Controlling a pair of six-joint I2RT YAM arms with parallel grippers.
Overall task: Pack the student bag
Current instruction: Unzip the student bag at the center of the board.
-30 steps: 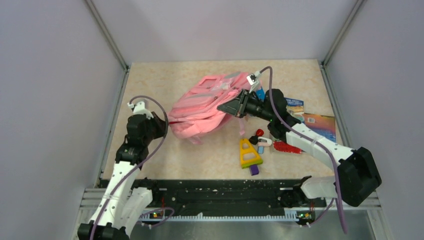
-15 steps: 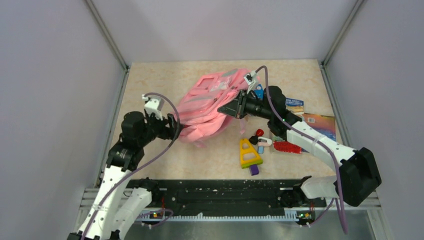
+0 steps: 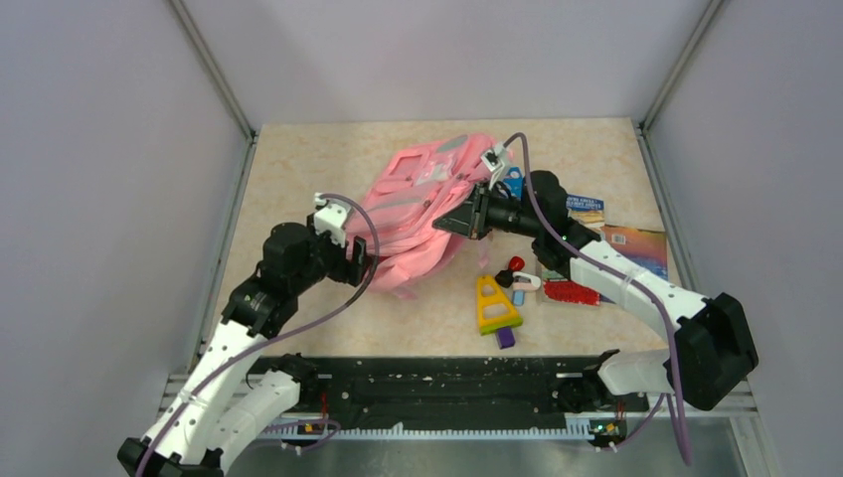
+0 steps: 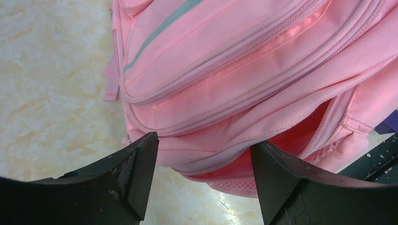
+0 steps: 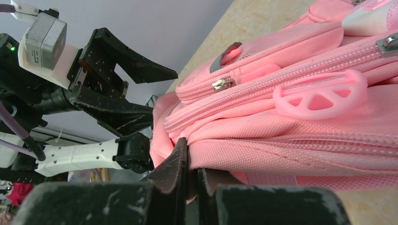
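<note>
The student bag [image 3: 413, 199] lies on the tabletop [image 3: 298, 169] just above ctr of the top view, set at a slant, w/ pockets and grey zipper lines turned up.

The right end effector [image 3: 444, 221] is placed at the bag's right-hand edge and is all but closed. In the right wrist view its fingers [image 5: 173, 164] are seen at bottom ctr, pressed nearly together, w/ a fold of pink fabric pinched btwn them. Above the pinch a metal zipper pull [image 5: 219, 83] and a round pink rubber patch [image 5: 320, 93] are visible on the bag.

The left end effector [image 3: 364, 260] is held at the bag's lower-left end in the top view, spread wide. In the left wrist view its dark fingers [image 4: 136, 173] stand well apart along the bottom of the frame, w/ the bag's lower rim and a gaping, darker-pink opening seen in the gap. Nothing is gripped; whether the tips touch the fabric can't be told.

Lower right of the bag in the top view, a yellow triangular toy [image 3: 494, 303], a red brush [image 3: 569, 291] and, further right, some books [image 3: 636, 246] are laid on the tabletop, apart from the bag.
</note>
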